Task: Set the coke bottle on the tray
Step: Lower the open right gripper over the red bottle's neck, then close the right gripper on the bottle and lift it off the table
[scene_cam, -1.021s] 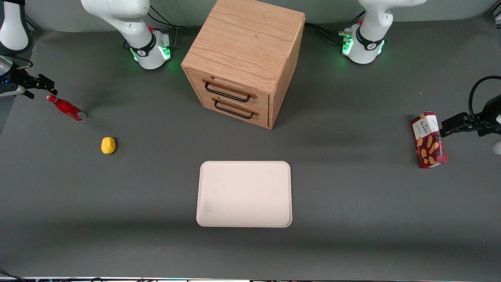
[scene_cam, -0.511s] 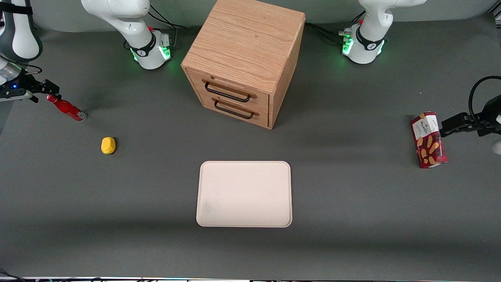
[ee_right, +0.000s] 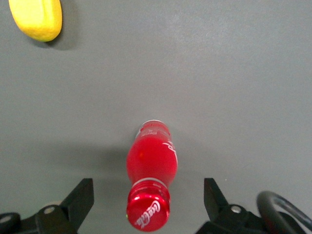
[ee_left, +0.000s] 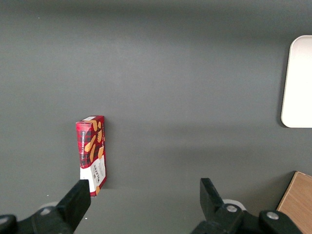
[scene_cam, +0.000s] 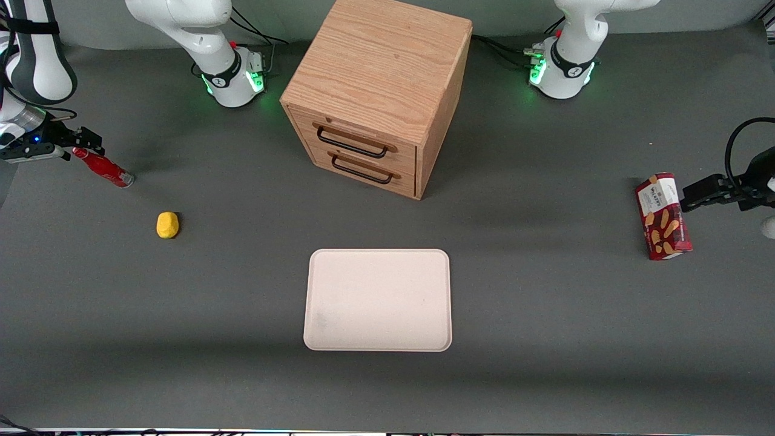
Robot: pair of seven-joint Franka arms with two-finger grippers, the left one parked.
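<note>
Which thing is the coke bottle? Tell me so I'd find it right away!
Start at the big wooden cabinet, then look toward the working arm's end of the table. There the open pincer hangs over the coke bottle. It is slim and red with a red cap, unlike the round yellow lump nearby.

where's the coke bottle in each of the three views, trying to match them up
Front view: the coke bottle stands at the working arm's end of the table, the gripper at its cap, fingers open.
Right wrist view: the coke bottle is seen from above, cap between the open fingers.
Left wrist view: not in it.
Shared landmark: the yellow object near the bottle shows in the front and right wrist views.
</note>
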